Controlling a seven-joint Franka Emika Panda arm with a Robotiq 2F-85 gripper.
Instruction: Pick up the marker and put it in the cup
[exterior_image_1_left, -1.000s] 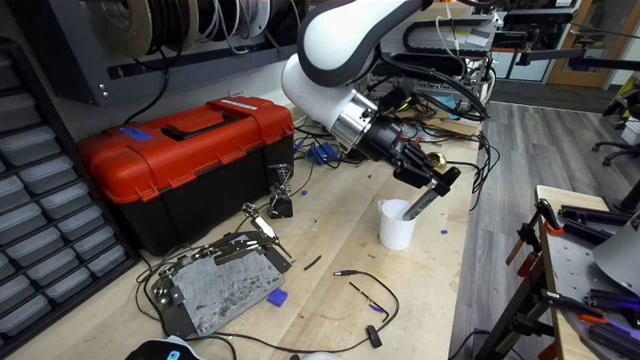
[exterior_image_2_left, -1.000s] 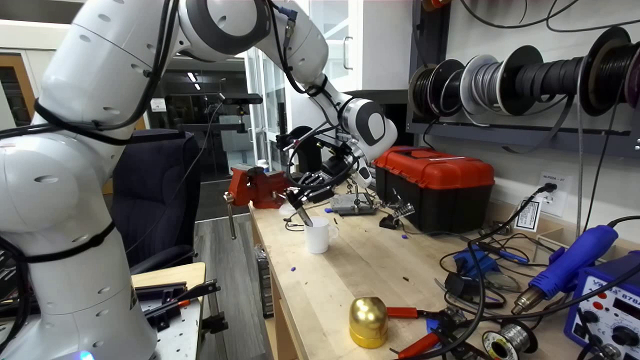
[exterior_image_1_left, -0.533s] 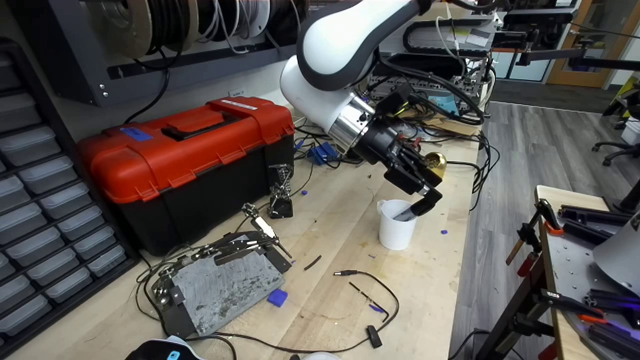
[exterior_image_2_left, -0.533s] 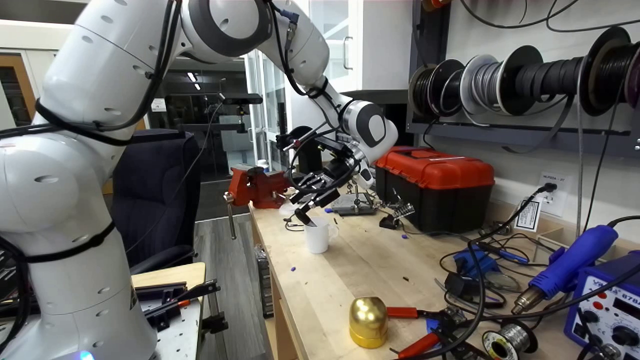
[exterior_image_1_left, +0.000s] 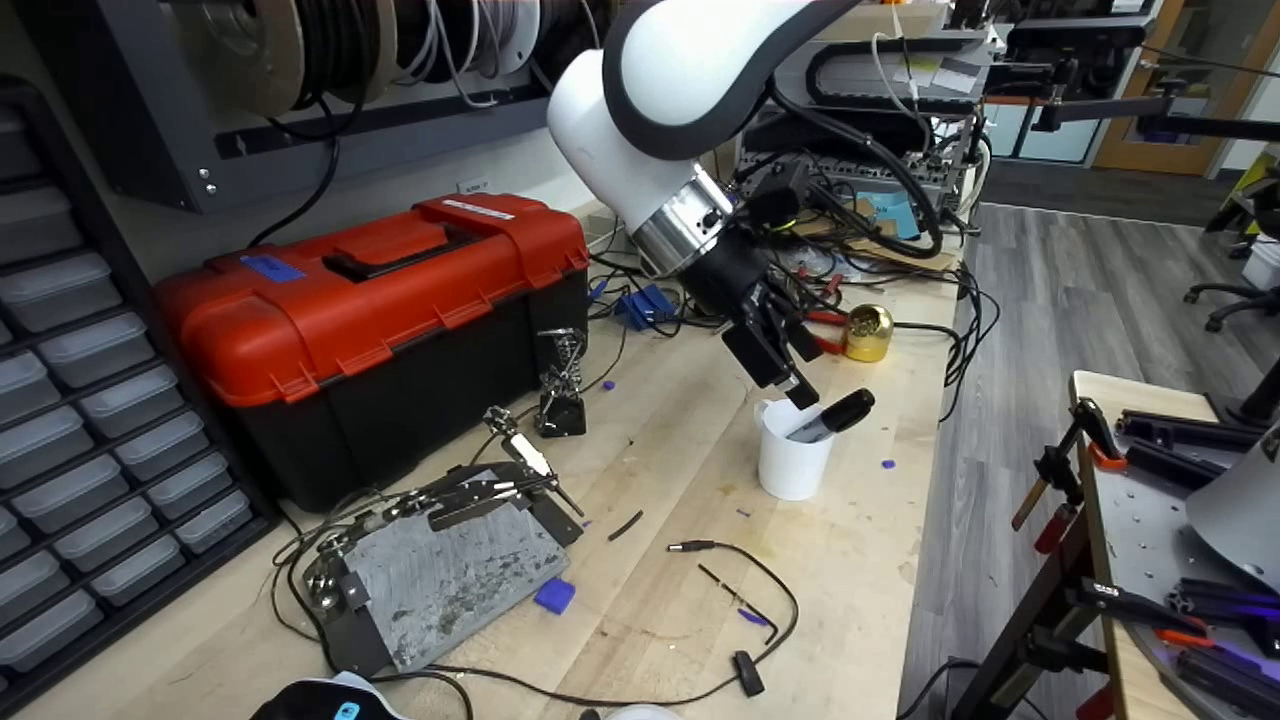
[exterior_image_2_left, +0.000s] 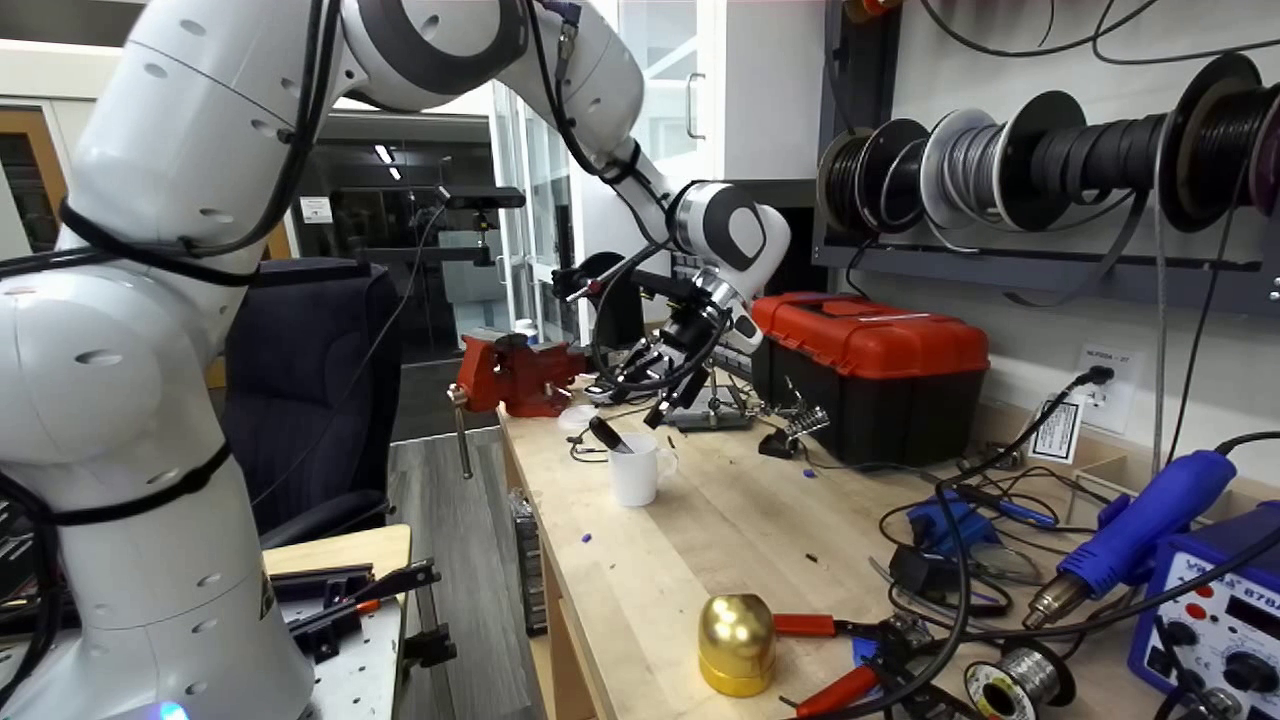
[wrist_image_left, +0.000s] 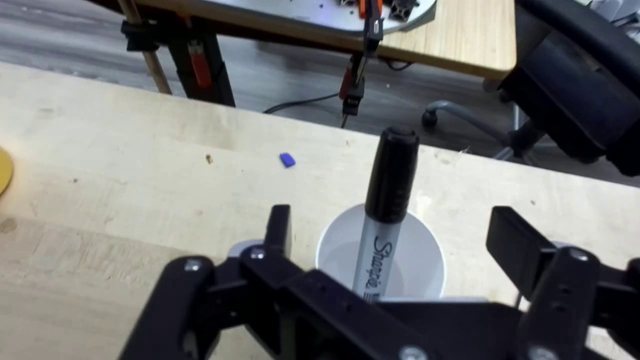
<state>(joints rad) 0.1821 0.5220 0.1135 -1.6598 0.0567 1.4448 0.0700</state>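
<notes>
Count: one marker (wrist_image_left: 390, 175); one white cup (exterior_image_1_left: 793, 465), single handle, right of centre in an exterior view, standing on your desk (exterior_image_1_left: 690, 400). Marker is in the cup, leaning, black cap uppermost and poking past the rim; its lower end is hidden from you. Your end effector (wrist_image_left: 392, 237) is released: two fingers (wrist_image_left: 517, 250) spread wide, one each side of the marker in the wrist view, both apart from it.

Writing: you can read "Sharpie" on the marker's grey barrel. "878" legible on one blue station (exterior_image_2_left: 1215, 640), lower right of an exterior view.

Other containers: one red-lidded toolbox (exterior_image_1_left: 400, 290), left of centre, lid down, contents hidden; one gold pot (exterior_image_1_left: 868, 345), right of centre, gold curls inside; one drawer rack (exterior_image_1_left: 130, 400), left edge.
</notes>
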